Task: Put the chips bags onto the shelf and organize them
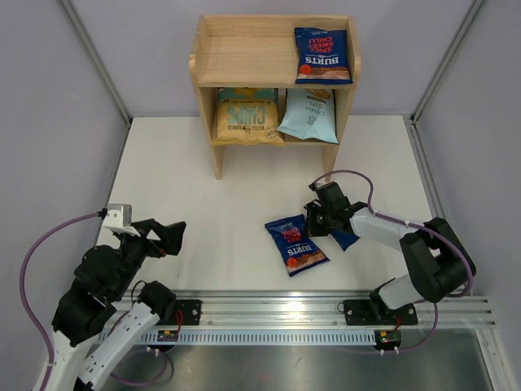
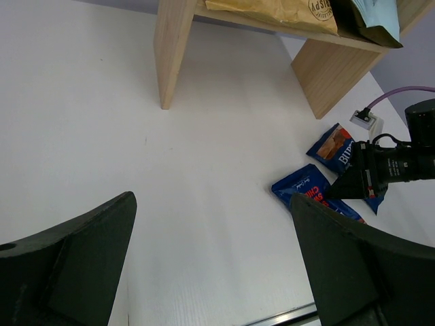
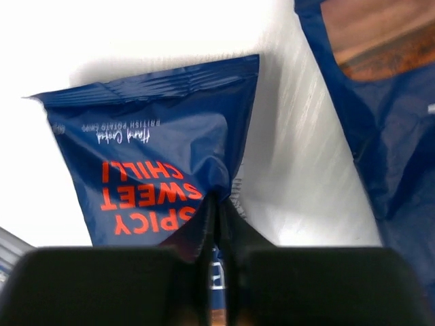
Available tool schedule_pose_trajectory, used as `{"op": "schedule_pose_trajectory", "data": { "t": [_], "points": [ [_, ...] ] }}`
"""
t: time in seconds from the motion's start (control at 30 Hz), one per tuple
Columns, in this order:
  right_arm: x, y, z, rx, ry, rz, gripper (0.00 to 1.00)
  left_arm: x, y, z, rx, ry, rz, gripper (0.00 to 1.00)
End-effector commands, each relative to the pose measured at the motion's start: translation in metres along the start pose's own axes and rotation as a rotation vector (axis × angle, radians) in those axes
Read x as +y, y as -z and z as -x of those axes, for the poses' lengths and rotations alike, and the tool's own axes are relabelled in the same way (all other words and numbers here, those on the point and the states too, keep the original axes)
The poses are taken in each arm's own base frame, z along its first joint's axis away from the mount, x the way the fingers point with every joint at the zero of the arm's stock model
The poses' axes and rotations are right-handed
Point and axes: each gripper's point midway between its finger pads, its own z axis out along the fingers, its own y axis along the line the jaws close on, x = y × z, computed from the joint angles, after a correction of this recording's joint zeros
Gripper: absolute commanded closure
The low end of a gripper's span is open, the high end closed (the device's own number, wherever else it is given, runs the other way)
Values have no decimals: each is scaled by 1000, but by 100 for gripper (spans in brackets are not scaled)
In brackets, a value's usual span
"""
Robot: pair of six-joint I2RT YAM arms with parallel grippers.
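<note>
My right pincer [image 3: 216,204] is pinched together on a fold at the edge of a Burts bag [image 3: 149,156]. The bag lies flat on the surface [image 1: 203,187] in front of the shelf [image 1: 244,57]. The second Burts [image 3: 387,136] is just beside it, also flat. My left pincer [image 2: 211,204] is wide apart, holds nothing, and sits well off to my left.

Shelf status: top Burts [image 1: 323,55] is on the upper tier, right side. Chips bag [image 1: 247,120] and pale blue bag [image 1: 309,114] are side by side on the lower tier.

Step, as I read it: grasp of a loose bag, lift not started.

Next: confirm the pinch holds, since it's only a thin fold of film and could slip. Then lift clear of the second Burts, carry to the upper tier, and set down on the bare wood left of top Burts. Same again for the last bag.
</note>
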Motion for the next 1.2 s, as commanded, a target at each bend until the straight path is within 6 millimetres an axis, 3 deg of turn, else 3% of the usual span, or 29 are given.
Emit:
{"op": "schedule_pose_trajectory", "data": {
  "t": [0.0,0.03,0.13,0.3,0.37,0.53,0.57,0.7,1.0,1.17],
  "points": [
    [13,6,14,-98,-57,61,97,-8,-3,10,-36,9,-31,1],
    [12,7,13,-110,-81,64,100,-8,-4,10,-33,9,-31,1],
    [32,21,32,-222,-190,159,100,-9,-6,8,-11,9,-26,1],
    [58,54,55,-378,-342,312,100,-12,-16,-1,72,65,6,1],
    [67,70,64,-445,-436,375,100,-31,-28,-7,97,110,-70,1],
    [90,98,80,-538,-627,497,100,-83,-59,-43,129,194,-373,1],
    [98,105,82,-561,-649,520,100,-99,-59,-43,95,222,-478,1],
    [119,125,91,-625,-755,594,100,-119,-54,-36,-2,287,-635,1],
    [146,173,111,-754,-817,792,100,-106,-49,-51,-68,346,-637,1],
    [170,206,121,-829,-695,942,100,-107,-42,-47,-60,563,-661,1]
  ]
}}
